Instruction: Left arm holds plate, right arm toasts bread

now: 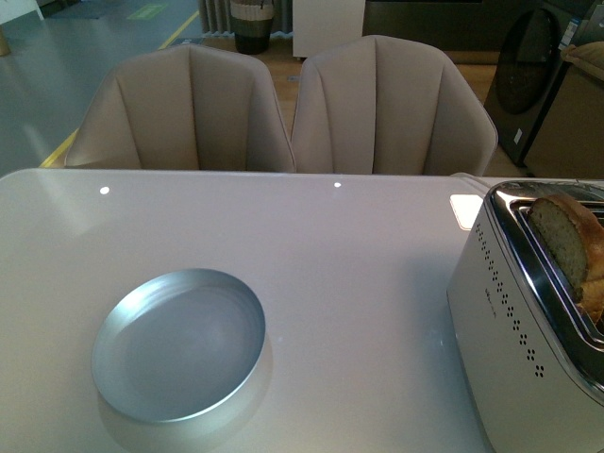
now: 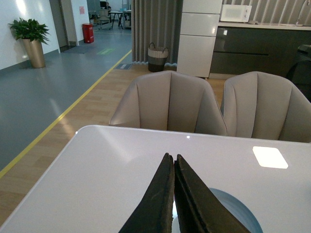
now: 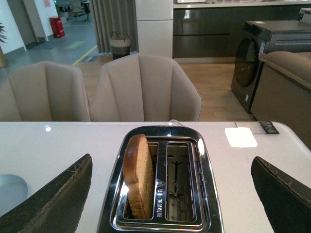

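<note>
Plainly one bread [image 3: 137, 174] slice, one plate [image 1: 179, 344], two toaster [image 3: 160, 182] slots.

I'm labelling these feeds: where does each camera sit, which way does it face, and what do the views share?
Front view: on the robot's body, looking across the table at the plate, toaster and bread; no arm shows.
Left wrist view: above the left gripper, jaws closed, facing the chairs.
Right wrist view: above the toaster, right gripper open around it.
All share the table and chairs.
</note>
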